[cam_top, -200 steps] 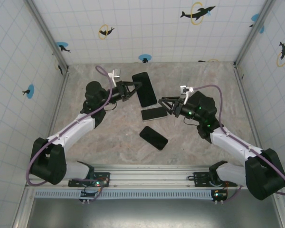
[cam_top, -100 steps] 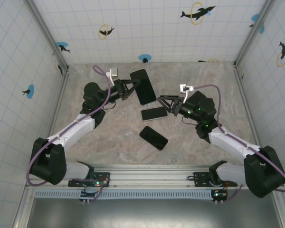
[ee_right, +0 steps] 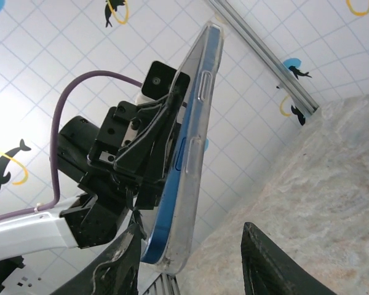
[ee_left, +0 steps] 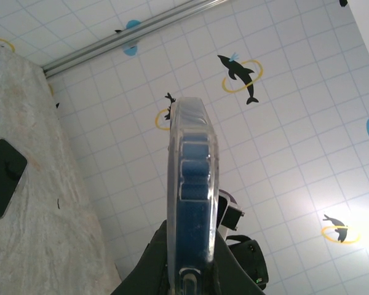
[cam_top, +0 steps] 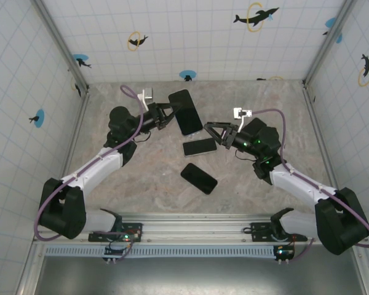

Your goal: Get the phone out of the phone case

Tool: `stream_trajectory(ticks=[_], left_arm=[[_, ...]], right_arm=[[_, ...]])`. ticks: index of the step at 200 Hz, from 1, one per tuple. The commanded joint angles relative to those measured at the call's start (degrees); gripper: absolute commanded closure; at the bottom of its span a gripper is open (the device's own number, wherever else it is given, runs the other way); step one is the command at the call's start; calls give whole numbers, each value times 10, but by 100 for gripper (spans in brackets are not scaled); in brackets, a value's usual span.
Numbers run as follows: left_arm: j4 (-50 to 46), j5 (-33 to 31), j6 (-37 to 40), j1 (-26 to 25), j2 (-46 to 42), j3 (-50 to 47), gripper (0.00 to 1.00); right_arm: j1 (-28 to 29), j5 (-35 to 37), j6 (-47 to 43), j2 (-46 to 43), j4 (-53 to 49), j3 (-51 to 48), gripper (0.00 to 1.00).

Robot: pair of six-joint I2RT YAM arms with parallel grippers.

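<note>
Since a second ago, the left end effector (cam_top: 171, 114) has carried its load a little further toward the far wall. The right end effector (cam_top: 211, 135) has drawn slightly away from the handset lying below it.

There are four phones in all. One is the blue slab phone (cam_top: 186, 112), which sits inside the clear plastic phone case (ee_right: 197, 123) and is held up off the mottled grey-beige stone-look counter (cam_top: 141, 178). The left end effector is clamped tight on one long side of the case. In the left wrist view the cased phone stands edge-on between the two dark fingers, with the blue side rail showing through the clear rim.

The other three phones lie flat and loose on the counter. A black-screened handset with a pale rim (cam_top: 200, 147) lies just in front of the held one. An all-black handset (cam_top: 198, 178) lies nearer the arm bases, set at an angle. The two are close together but not touching.

Both arms reach in toward the middle, one from each side. The right end effector's two fingers (ee_right: 264, 258) stand apart. In the right wrist view the lower end of the cased phone hangs in the gap between them, closer to one finger. Whether that finger touches the case cannot be made out.
</note>
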Motion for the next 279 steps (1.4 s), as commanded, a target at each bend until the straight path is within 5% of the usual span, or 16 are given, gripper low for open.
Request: stream_trajectory(ticks=[1, 120, 203, 240, 279], left_arm=[[53, -10, -7, -3, -10, 4, 100], [89, -26, -35, -37, -7, -3, 100], [81, -42, -53, -47, 20, -16, 100], [83, -47, -66, -47, 36, -18, 92], [84, -55, -77, -47, 46, -22, 72]], right_arm=[[-1, -5, 10, -7, 39, -5, 55], [19, -22, -20, 20, -39, 35, 60], [53, 23, 129, 52, 75, 39, 68], [49, 31, 154, 55, 88, 34, 85], [46, 56, 199, 52, 115, 9, 93]])
